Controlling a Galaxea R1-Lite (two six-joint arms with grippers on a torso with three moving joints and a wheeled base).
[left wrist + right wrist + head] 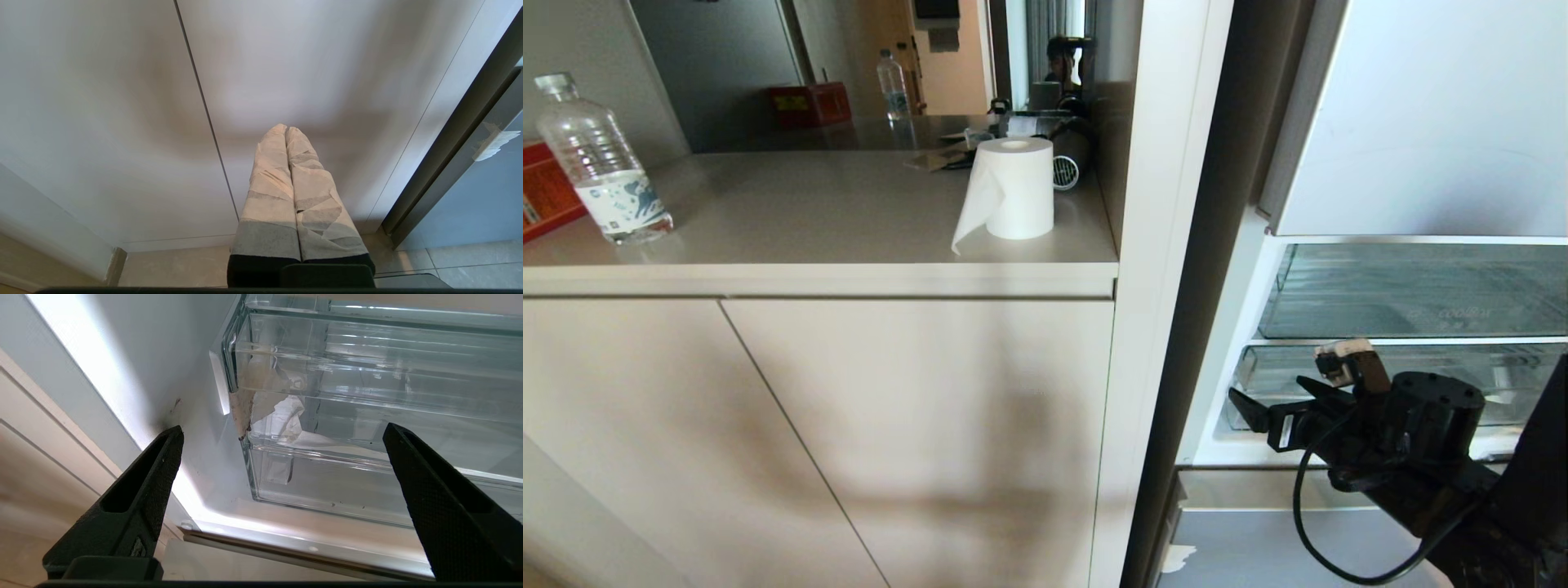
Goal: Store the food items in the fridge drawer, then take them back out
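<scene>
The fridge drawer [327, 486] is a clear, shallow bin with torn white tape [261, 404] at its front corner; it sits pushed into the open fridge. From the head it appears as the lower clear drawer [1445, 367]. My right gripper [282, 430] hangs open and empty just in front of that taped corner, and it shows low at the right in the head view [1278, 398]. My left gripper [286, 128] is shut, its tape-wrapped fingers pressed together, parked facing a cabinet door. The food items are out of view.
Above the drawer sits another clear bin [1413, 286]. Left of the fridge frame [1160, 269] a countertop [833, 269] carries a water bottle [600, 163], a paper roll [1015, 188] and a red box [543, 192]. A silver-blue panel [1258, 547] lies below the fridge opening.
</scene>
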